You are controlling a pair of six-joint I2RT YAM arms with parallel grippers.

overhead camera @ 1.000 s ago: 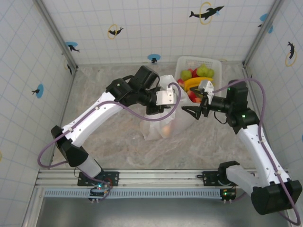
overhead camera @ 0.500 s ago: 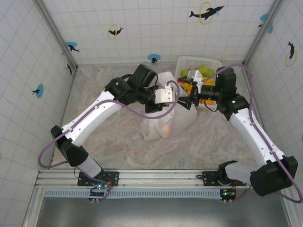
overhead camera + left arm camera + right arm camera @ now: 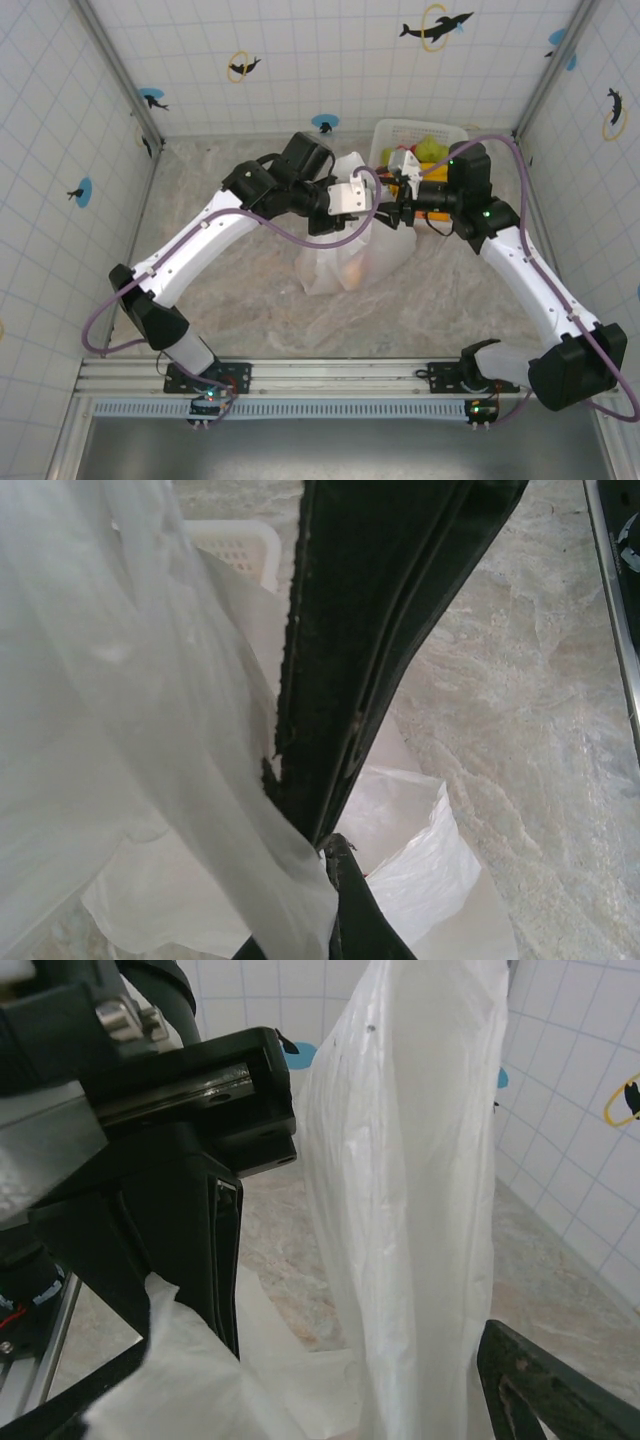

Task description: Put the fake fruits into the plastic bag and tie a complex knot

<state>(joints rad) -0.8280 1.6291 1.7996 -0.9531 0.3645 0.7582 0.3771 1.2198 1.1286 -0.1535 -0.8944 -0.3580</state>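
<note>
While left gripper [image 3: 325, 842] clamps plastic bag [image 3: 345, 265], right arm [image 3: 530, 282] reaches leftward, right gripper [image 3: 388, 213] parted around it.

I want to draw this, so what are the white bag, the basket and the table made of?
The bag looks like thin, see-through white plastic film: it crinkles, folds and shines. The basket seems stiff white plastic with a lattice of holes. The table looks like mottled beige stone, perhaps only a printed sheet.
</note>
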